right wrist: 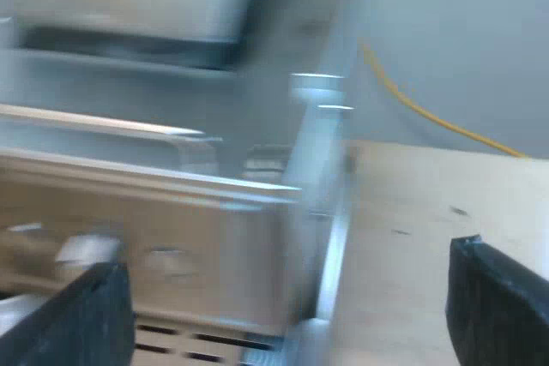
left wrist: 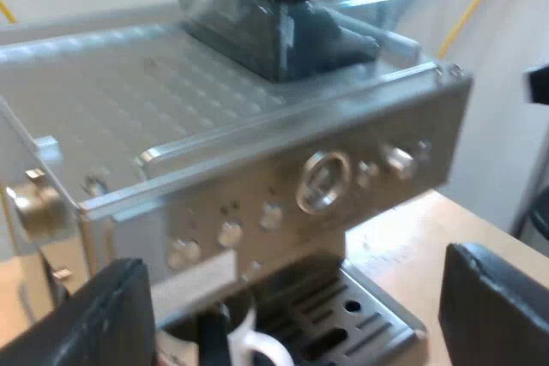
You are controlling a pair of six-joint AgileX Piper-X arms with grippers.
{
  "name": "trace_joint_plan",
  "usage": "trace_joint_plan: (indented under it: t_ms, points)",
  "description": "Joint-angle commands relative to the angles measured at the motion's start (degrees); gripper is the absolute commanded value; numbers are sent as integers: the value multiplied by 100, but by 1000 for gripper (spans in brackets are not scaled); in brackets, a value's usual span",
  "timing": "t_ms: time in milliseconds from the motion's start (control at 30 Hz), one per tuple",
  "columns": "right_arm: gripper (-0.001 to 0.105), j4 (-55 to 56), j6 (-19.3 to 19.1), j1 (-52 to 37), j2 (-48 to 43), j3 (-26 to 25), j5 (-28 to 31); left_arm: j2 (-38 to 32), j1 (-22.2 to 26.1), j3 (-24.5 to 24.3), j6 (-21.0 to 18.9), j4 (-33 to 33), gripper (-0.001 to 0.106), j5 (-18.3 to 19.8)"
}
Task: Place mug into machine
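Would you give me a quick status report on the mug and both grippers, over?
Left gripper open, empty, over espresso machine front. Right gripper open, empty, beside machine. Mug on drip tray. Nothing seen blocking.

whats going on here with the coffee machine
A white mug stands on the drip tray under the front of the espresso machine, which has a bean hopper on top. My left gripper hangs open in front of the machine, above the mug and holding nothing, so the mug looks placed. My right gripper is open and empty beside the machine, over the wooden table.
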Motion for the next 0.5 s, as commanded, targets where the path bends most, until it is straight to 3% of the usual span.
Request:
trace_joint_plan:
  t_ms: [33, 300, 500]
  points:
    - [95, 81, -66, -606, -324, 27, -414, 63, 131, -174, -15, -100, 70, 15]
    - [95, 502, -80, -2184, -1113, 253, -1115, 45, 504, -185, -15, -1, 70, 15]
    - [95, 669, -145, -2975, -1918, 642, -1501, -139, 505, -185, 58, 516, 70, 28]
